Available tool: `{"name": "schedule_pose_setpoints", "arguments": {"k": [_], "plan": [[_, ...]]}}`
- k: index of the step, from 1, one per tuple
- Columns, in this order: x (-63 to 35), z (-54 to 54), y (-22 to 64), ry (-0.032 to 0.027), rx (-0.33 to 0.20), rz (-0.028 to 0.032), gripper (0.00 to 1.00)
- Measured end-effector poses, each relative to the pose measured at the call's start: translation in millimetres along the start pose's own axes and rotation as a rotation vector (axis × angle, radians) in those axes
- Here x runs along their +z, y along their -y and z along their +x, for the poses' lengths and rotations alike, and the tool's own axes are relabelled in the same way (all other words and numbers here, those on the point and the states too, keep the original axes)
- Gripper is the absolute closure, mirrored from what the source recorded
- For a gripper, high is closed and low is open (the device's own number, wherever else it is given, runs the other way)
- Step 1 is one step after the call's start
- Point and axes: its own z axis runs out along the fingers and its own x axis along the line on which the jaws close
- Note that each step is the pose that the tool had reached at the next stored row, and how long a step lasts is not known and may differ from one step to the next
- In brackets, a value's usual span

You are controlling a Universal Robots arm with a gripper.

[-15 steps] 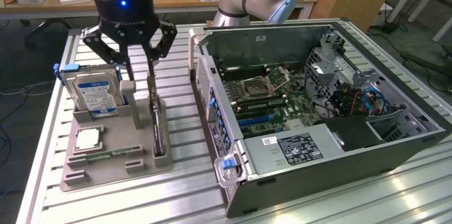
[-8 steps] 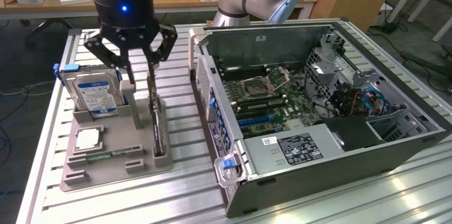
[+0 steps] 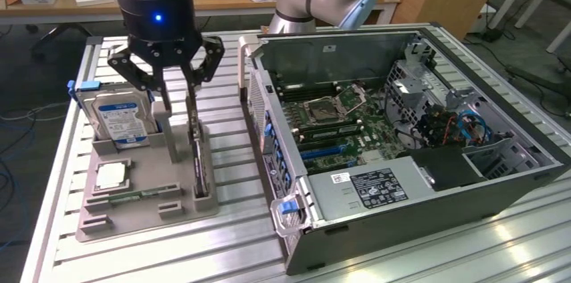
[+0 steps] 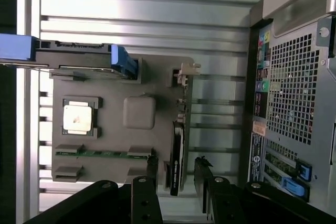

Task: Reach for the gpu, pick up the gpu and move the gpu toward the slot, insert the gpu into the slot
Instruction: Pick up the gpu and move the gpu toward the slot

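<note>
Over the grey tray (image 3: 143,215), gripper (image 4: 176,161) partly open astride edge-on gpu (image 4: 178,140), gripping nothing, its flat faces hidden.

No legible text — white labels on hard drive (image 3: 118,117) and power supply (image 3: 382,184) unreadable

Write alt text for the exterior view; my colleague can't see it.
The open pincer hangs over the gpu, which stands on edge in a grey holder tray beside a hard drive, at the exterior view's left. At its right an open computer case lies on its side, motherboard exposed.
</note>
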Motion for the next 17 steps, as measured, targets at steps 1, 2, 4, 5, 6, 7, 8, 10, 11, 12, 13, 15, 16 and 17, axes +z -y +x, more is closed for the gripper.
{"name": "schedule_pose_setpoints", "arguments": {"k": [1,2,4,5,6,7,8,10,11,12,13,15,16,17], "plan": [[1.1,0.0,0.1,-0.0006,0.0,0.0,0.59],[1.9,0.0,0.1,-0.0016,0.0,-0.0002,0.59],[2.9,0.0,0.2,-0.0046,0.0,-0.0001,0.59],[3.4,0.0,0.2,-0.0055,0.0,-0.0001,0.59],[3.9,0.0,0.3,-0.0067,0.0,-0.0002,0.59],[4.3,0.0,0.4,-0.0075,0.0,-0.0002,0.59],[4.9,0.0,0.4,-0.0079,0.0,-0.0002,0.59],[6.5,0.1,0.6,-0.0079,0.0,-0.0003,0.59],[7.5,0.1,0.7,-0.0079,0.0,-0.0002,0.59],[8.6,0.1,0.9,-0.0078,0.0,-0.0003,0.59],[9.6,0.1,1.2,-0.0079,0.0,-0.0003,0.59],[11.5,0.1,2.0,-0.0079,0.0,-0.0003,0.59],[12.2,0.2,2.4,-0.0081,0.0,-0.0001,0.59],[12.6,0.3,3.1,-0.0081,0.0,-0.0002,0.59]]}}
